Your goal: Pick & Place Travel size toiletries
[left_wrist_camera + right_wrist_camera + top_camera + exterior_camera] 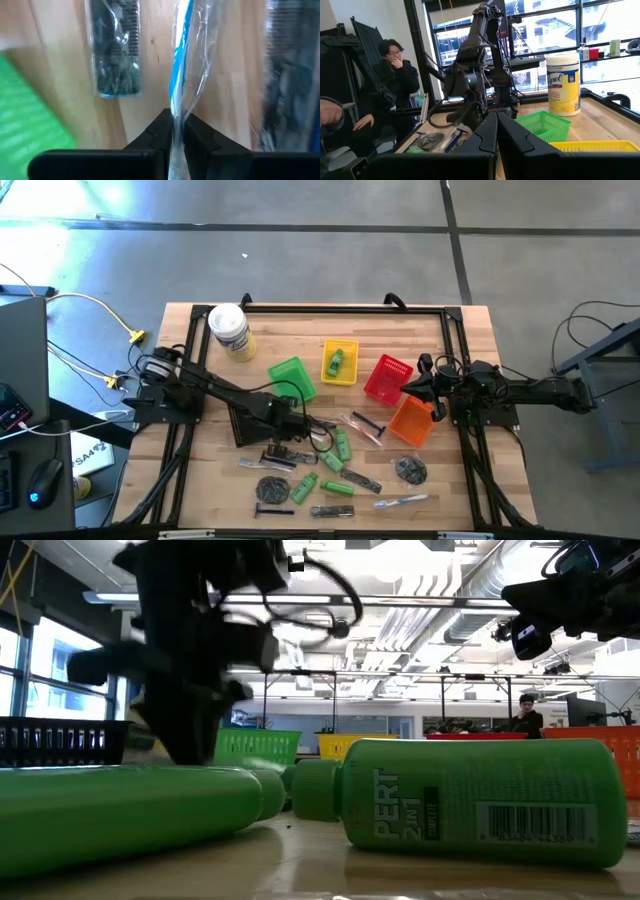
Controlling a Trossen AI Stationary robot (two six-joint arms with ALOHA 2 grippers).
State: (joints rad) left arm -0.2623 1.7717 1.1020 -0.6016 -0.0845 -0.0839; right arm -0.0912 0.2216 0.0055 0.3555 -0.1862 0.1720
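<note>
in the lower centre of the high view we see the left gripper (173, 134) down on the table (460, 350), its fingers clamped on a clear-wrapped blue-handled piece (181, 60) (a wrapped dark comb (114, 50) lies just beside). green bottles (342, 443) lie nearby. the right gripper (432, 395), pressed together, hangs over the orange basket (410, 423) at centre right.

Bottle (336, 361) in basket (352, 376)
</note>
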